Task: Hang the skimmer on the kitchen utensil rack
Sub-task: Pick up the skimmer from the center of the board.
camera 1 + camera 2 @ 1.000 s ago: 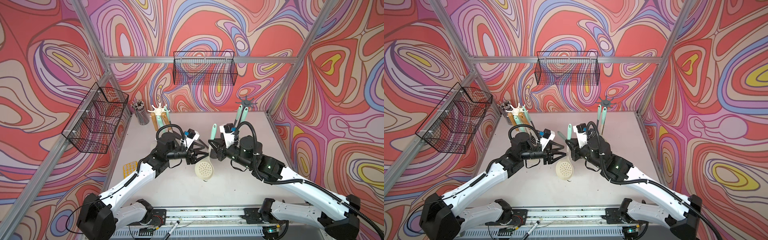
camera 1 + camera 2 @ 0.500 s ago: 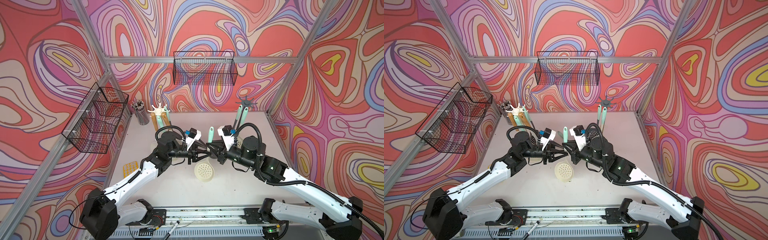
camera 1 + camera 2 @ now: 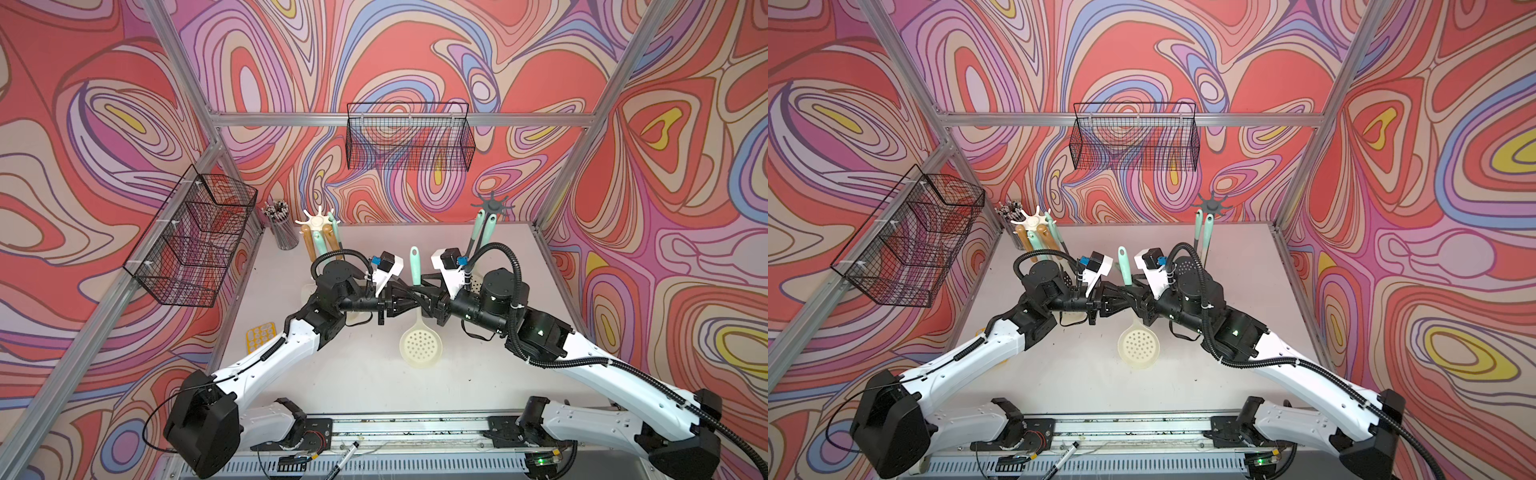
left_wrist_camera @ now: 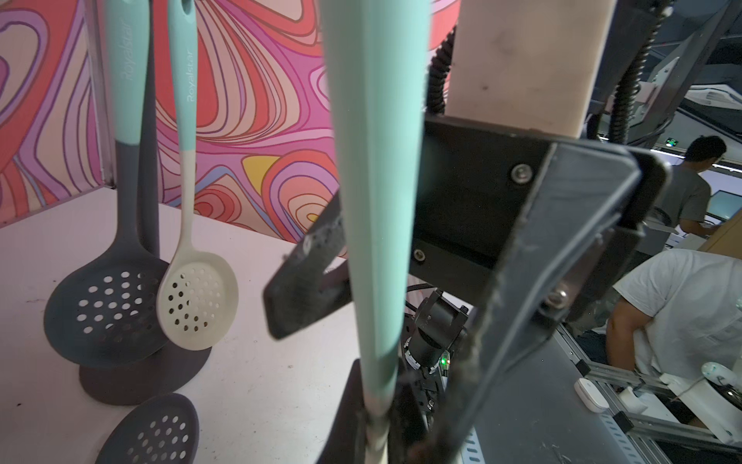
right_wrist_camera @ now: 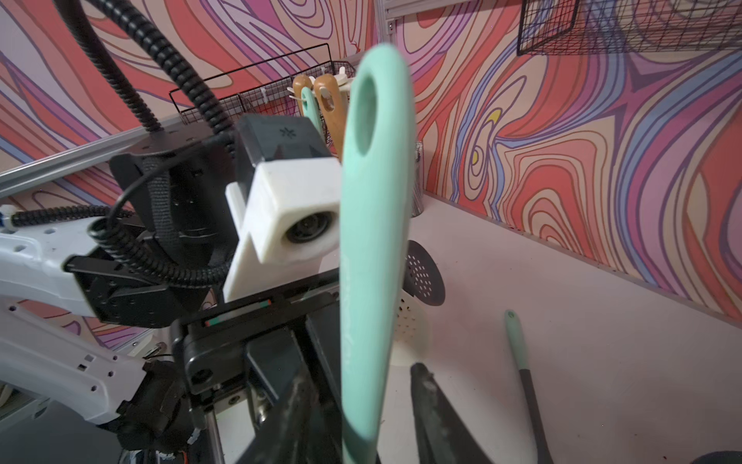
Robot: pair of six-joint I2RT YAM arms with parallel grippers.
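The left gripper (image 3: 405, 296) is clenched on the skimmer (image 3: 420, 347), its fingers (image 4: 347, 409) pinching low on the teal handle. The skimmer stands upright over the middle of the table (image 3: 374, 395), handle up and cream holed bowl down. Whether the bowl touches the table I cannot tell. From the other side the right gripper (image 3: 430, 297) has its jaws parted around the same handle, with one finger (image 5: 429, 413) standing clear of it.

By the table's left edge lies a small yellow piece (image 3: 261, 334). In the back left corner stands a cup of pens (image 3: 282, 228), and just beside it is a cream rack (image 3: 318, 219) hung with utensils. Near the back right corner a dark rack (image 3: 491, 205) carries two teal-handled utensils. A side basket (image 3: 195, 241) of black wire hangs on the left wall and a back basket (image 3: 409, 137) on the far wall. The walls bear red and purple swirls.
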